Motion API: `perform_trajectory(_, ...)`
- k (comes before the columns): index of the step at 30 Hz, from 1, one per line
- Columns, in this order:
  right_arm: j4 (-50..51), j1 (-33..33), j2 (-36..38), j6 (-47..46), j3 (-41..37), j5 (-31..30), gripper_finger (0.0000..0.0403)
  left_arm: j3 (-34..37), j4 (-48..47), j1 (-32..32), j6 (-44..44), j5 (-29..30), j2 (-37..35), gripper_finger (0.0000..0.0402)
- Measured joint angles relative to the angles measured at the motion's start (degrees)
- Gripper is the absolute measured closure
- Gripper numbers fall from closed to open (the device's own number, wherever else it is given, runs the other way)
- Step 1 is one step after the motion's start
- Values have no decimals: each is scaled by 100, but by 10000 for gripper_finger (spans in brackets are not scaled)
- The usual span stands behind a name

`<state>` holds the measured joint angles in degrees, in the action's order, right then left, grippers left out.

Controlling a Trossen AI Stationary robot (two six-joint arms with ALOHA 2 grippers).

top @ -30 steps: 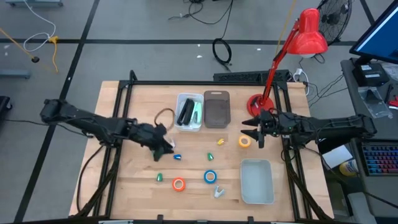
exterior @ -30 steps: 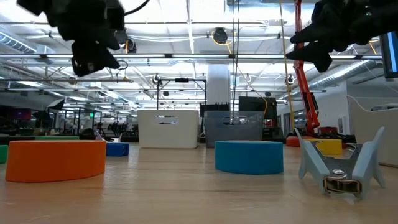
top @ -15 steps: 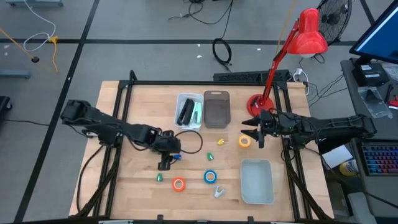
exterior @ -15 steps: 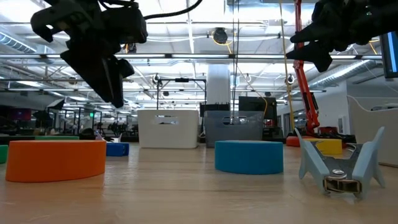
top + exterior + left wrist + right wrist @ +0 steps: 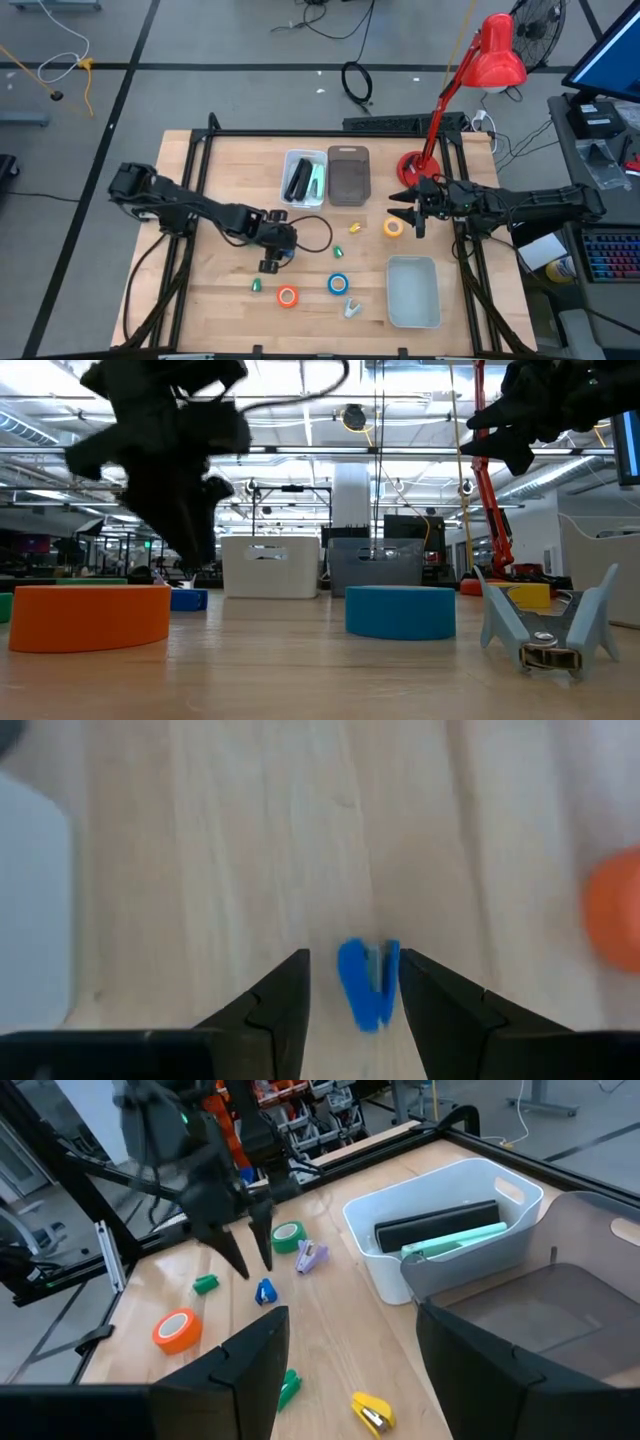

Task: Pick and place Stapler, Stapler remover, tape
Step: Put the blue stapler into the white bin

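My left gripper (image 5: 271, 262) (image 5: 352, 956) points down, open, with one finger on each side of a small blue stapler remover (image 5: 367, 982) (image 5: 286, 252) lying on the table; I cannot tell whether a finger touches it. My right gripper (image 5: 405, 216) hangs open and still above the yellow tape roll (image 5: 393, 227). The orange tape (image 5: 288, 296) and blue tape (image 5: 338, 284) lie flat near the front edge. The green tape (image 5: 287, 1233) lies beyond the left gripper, beside a purple remover (image 5: 310, 1257). A black and a mint stapler lie in the white bin (image 5: 289, 196).
Green removers (image 5: 257, 286) (image 5: 339, 251), a yellow one (image 5: 354, 227) and a grey one (image 5: 350, 308) are scattered on the wood. A brown tray (image 5: 348, 175) sits beside the stapler bin, a second white bin (image 5: 413, 291) at front right, a red lamp base (image 5: 412, 166) at the far right.
My left gripper has swung toward the table's right and near edge and come down, ending over the blue stapler remover with its fingers pointing down. The right arm and all objects have stayed where they were.
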<state>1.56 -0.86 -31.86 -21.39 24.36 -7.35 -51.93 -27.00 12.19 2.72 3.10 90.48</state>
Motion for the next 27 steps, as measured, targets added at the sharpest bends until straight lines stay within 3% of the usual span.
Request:
perform_trajectory(10, -1, 2, 11, 0, 7, 10, 190, 0, 9, -7, 94, -52, 596, 245)
perform_trajectory(27, -2, 2, 11, -2, 7, 0, 190, -11, -179, -201, 566, -107, 290, 245)
